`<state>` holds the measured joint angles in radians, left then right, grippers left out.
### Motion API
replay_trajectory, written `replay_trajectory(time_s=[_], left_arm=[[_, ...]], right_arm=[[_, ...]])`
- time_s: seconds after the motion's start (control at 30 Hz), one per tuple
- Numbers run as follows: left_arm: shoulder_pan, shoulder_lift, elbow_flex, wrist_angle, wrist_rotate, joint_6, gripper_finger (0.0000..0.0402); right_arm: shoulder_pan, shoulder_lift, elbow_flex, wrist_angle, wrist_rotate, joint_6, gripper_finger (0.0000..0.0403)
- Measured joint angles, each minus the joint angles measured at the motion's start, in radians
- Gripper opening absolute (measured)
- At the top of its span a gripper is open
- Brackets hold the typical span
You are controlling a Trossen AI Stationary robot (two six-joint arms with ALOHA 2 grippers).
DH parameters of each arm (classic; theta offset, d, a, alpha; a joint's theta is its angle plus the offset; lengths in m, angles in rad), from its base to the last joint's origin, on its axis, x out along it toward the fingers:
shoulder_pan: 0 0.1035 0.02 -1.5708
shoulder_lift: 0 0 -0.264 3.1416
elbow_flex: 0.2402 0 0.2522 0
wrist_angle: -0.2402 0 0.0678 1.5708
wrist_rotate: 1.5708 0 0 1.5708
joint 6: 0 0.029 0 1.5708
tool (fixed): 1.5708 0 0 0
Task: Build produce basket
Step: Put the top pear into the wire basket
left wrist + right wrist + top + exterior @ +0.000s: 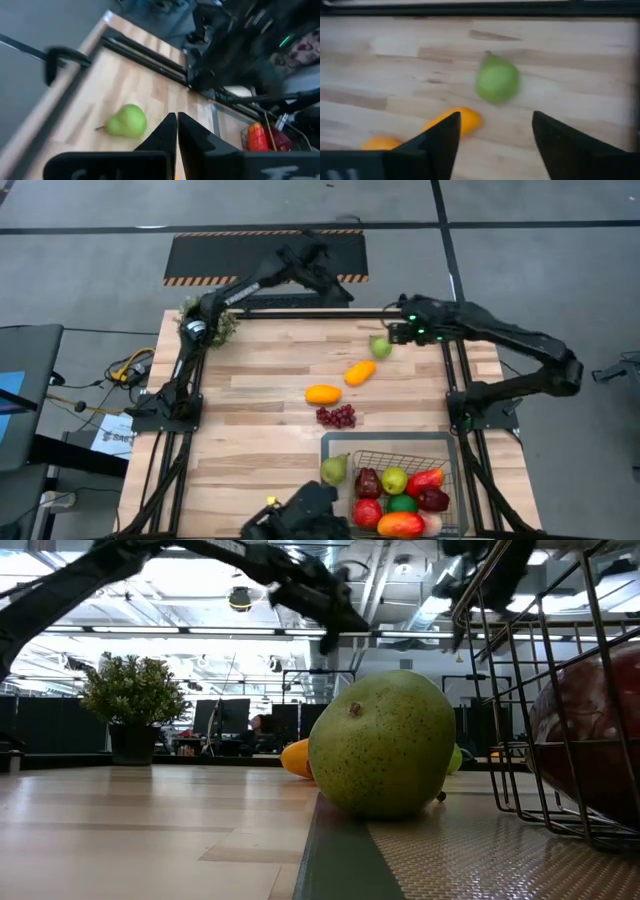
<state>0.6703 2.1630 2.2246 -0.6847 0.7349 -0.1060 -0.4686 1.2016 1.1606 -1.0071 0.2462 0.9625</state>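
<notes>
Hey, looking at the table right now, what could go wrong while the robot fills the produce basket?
1. The right pincer hovers open near the small green pear; the rounded fruit could roll away when touched.
2. The basket already holds a pile; more produce might tumble out.
3. A larger pear lies just outside the basket's wall and may be knocked during a drop. The left pincer is shut, empty.

Surface: wooden table (260, 470) | On it: green pears (380, 347), two orange fruits (322, 394), grape bunch (337, 416), basket (390, 443), potted plant (212, 325)
</notes>
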Motion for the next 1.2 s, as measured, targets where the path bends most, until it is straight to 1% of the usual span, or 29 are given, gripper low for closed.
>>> replay_trajectory(time_s=[0.1, 0.17, 0.23, 0.3, 0.33, 0.37, 0.47, 0.57, 0.63, 0.73, 0.9, 1.0, 1.13, 1.2], left_arm=[[0.023, -0.073, 0.003, -0.073, -0.037, 0.029, 0.0001], [0.029, -0.117, 0.003, -0.130, -0.080, 0.068, 0.0000], [0.028, -0.162, 0.003, -0.167, -0.125, 0.105, 0.0000], [0.027, -0.203, 0.003, -0.188, -0.165, 0.134, 0.0000], [0.028, -0.221, 0.003, -0.204, -0.185, 0.152, 0.0000], [0.028, -0.238, 0.003, -0.220, -0.208, 0.171, 0.0000], [0.029, -0.267, 0.003, -0.261, -0.276, 0.206, 0.0000], [0.036, -0.283, 0.002, -0.297, -0.297, 0.219, 0.0000], [0.041, -0.287, 0.002, -0.313, -0.298, 0.218, 0.0000], [0.050, -0.286, 0.002, -0.338, -0.303, 0.219, 0.0000], [0.052, -0.286, 0.002, -0.349, -0.303, 0.219, 0.0000], [0.051, -0.286, 0.002, -0.362, -0.302, 0.230, 0.0000], [0.052, -0.286, 0.002, -0.401, -0.303, 0.251, 0.0000], [0.052, -0.286, 0.002, -0.412, -0.302, 0.256, 0.0000]], right_arm=[[-0.007, 0.062, -0.056, 0.155, -0.002, 0.020, 0.0205], [-0.021, 0.094, -0.088, 0.235, 0.006, 0.071, 0.0158], [-0.042, 0.123, -0.107, 0.310, 0.042, 0.090, 0.0101], [-0.080, 0.152, -0.108, 0.305, 0.049, 0.071, 0.0042], [-0.102, 0.164, -0.108, 0.299, 0.047, 0.046, 0.0022], [-0.124, 0.176, -0.108, 0.291, 0.035, 0.027, 0.0013], [-0.190, 0.213, -0.108, 0.259, -0.054, -0.012, 0.0015], [-0.223, 0.262, -0.100, 0.255, -0.146, -0.068, 0.0005], [-0.228, 0.306, -0.077, 0.236, -0.188, -0.079, 0.0007], [-0.229, 0.379, -0.021, 0.186, -0.200, -0.104, 0.0005], [-0.229, 0.480, 0.091, 0.022, -0.198, -0.155, 0.0006], [-0.219, 0.526, 0.150, -0.009, -0.199, -0.193, 0.0003], [-0.177, 0.576, 0.245, -0.029, -0.270, -0.233, 0.0005], [-0.146, 0.598, 0.300, -0.037, -0.317, -0.287, 0.0003]])
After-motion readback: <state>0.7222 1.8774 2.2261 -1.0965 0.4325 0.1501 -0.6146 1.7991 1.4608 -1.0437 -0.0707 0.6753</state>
